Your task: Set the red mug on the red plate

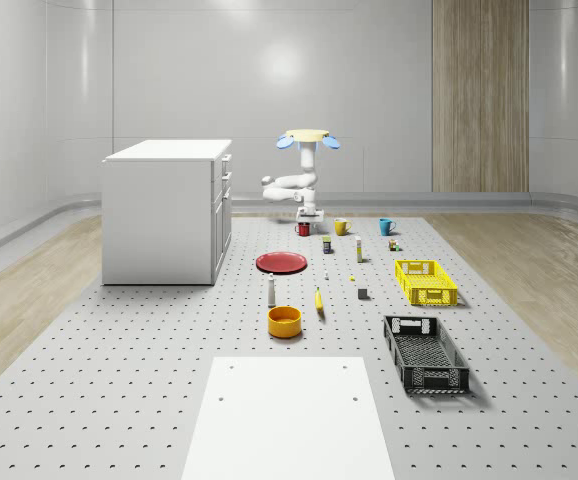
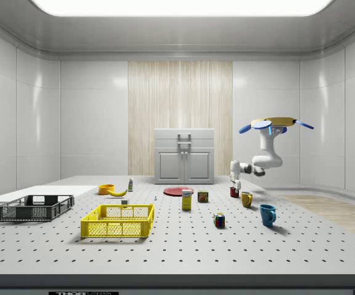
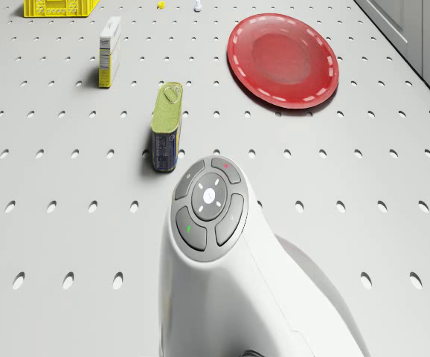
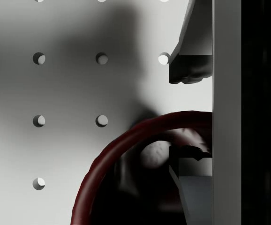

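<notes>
The red mug [image 1: 303,229] stands upright on the perforated table, beyond the red plate [image 1: 281,262] and well apart from it. The drone [image 1: 307,138] hovers above the mug, with its arm bent down to it. My gripper [image 1: 307,217] is right over the mug. In the wrist view the gripper [image 4: 191,115] is open and straddles the mug's rim [image 4: 121,143]: one fingertip [image 4: 191,68] is outside the wall, the other [image 4: 194,171] is inside the cup. Both stand a little off the wall. In the side view the gripper [image 2: 234,183] sits just above the mug [image 2: 233,192].
A yellow mug [image 1: 341,226] and a blue mug [image 1: 386,226] stand to the whole-scene view's right of the red one. A tin can [image 3: 166,126] and a white box [image 3: 109,50] lie near the plate [image 3: 283,59]. A white cabinet [image 1: 167,210] stands at the left.
</notes>
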